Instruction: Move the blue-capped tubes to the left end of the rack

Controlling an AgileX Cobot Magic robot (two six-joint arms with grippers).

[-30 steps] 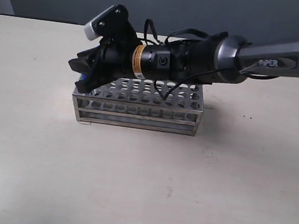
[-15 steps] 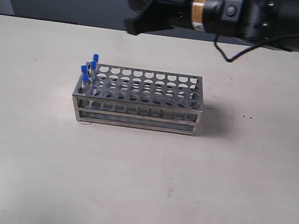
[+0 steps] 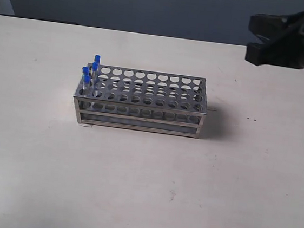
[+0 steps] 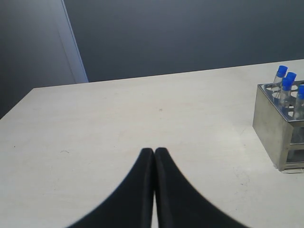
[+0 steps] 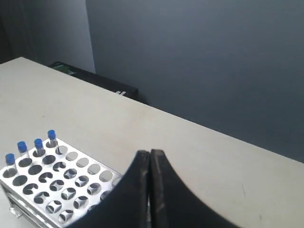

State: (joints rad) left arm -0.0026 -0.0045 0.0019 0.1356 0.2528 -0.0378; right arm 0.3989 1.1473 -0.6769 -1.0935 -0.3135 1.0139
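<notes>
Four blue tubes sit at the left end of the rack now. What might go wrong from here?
1. The blue-capped tubes stand above the top of the rack, close together; a low pass by the right gripper over that end might knock them.
2. The left gripper, shut, sits on the rack's tube side; a sweep that way may hit it.
3. Nothing visible holds the rack down, so a bump could slide it.

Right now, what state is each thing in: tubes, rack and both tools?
blue-capped tubes: all four upright in holes at the rack's left end, caps on.
rack: standing flat on the table, nothing seen in its other holes.
left tool: shut, holding nothing, apart from the rack.
right tool: shut, holding nothing, raised clear of the rack.
</notes>
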